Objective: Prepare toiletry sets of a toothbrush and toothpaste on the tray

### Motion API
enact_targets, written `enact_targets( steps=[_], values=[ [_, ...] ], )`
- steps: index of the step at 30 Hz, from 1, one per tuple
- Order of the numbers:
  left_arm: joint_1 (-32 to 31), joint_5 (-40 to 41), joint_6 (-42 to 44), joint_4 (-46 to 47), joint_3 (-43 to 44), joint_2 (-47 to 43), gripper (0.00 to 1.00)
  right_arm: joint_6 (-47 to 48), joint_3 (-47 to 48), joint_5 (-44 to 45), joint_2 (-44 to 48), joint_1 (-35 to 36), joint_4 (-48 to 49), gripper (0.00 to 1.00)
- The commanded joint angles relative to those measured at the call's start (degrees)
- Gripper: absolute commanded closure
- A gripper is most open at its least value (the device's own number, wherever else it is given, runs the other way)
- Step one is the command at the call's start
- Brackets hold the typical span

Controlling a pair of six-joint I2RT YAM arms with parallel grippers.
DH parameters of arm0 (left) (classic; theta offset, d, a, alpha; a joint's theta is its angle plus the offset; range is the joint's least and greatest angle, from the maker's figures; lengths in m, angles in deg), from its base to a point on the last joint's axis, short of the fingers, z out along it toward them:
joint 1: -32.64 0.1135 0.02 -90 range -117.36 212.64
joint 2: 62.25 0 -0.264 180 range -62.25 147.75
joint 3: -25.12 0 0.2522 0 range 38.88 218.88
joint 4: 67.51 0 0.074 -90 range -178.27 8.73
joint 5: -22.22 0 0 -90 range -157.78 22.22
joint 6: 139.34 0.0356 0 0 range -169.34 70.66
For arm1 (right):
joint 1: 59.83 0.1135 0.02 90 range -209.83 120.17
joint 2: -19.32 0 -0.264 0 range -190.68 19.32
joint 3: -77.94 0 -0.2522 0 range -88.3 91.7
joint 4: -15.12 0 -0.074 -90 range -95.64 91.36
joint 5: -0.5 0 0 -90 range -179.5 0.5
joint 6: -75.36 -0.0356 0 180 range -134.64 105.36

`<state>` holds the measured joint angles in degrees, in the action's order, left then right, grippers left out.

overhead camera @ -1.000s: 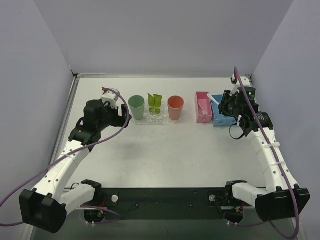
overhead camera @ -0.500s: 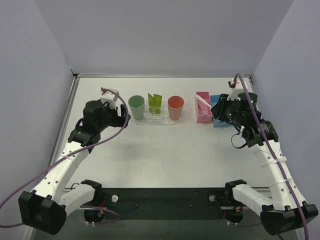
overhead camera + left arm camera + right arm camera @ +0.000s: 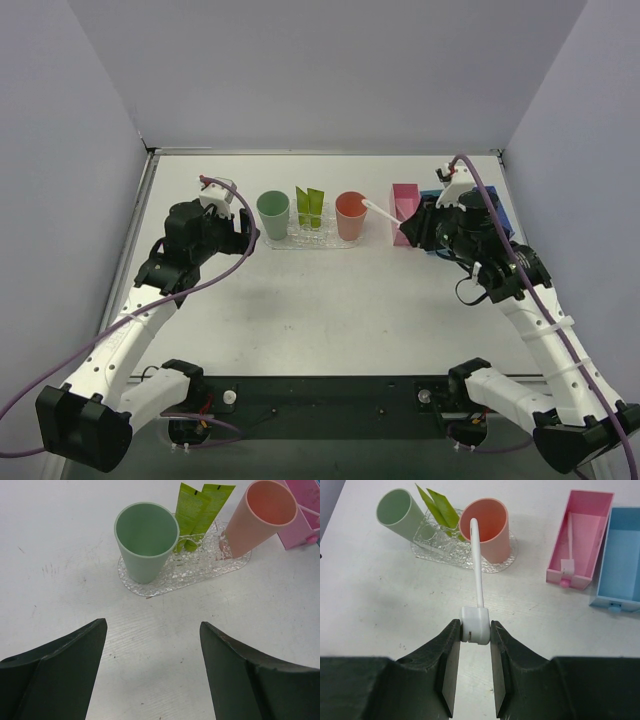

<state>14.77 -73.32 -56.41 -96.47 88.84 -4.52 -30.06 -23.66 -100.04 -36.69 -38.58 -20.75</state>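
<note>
R pincer is clamped on the white blocky end of the toothbrush. The shaft sticks out ahead, clear of the surface, w/ its far tip at the mouth of the salmon cup; I can't tell if it's inside. That cup, two lime-green tubes and a green cup stand on the clear bumpy tray, tubes btwn the cups. L pincer hangs wide open, holding nothing, near the tray's green-cup end. A pink bin w/ a second brush lying in it sits just beside the blue bin, right of the tray.
</note>
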Motion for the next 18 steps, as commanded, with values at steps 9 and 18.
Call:
enact_targets(
  steps=[9,18],
  values=[
    [-0.1,0.9,-0.6,2.4,0.3,-1.0,0.15,-2.5,0.9,2.6,-3.5,9.5,8.4,1.00],
    [-0.1,1.4,-0.5,2.2,0.3,-1.2,0.14,-2.2,0.8,8.1,-9.3,17.1,12.3,1.00]
  ],
)
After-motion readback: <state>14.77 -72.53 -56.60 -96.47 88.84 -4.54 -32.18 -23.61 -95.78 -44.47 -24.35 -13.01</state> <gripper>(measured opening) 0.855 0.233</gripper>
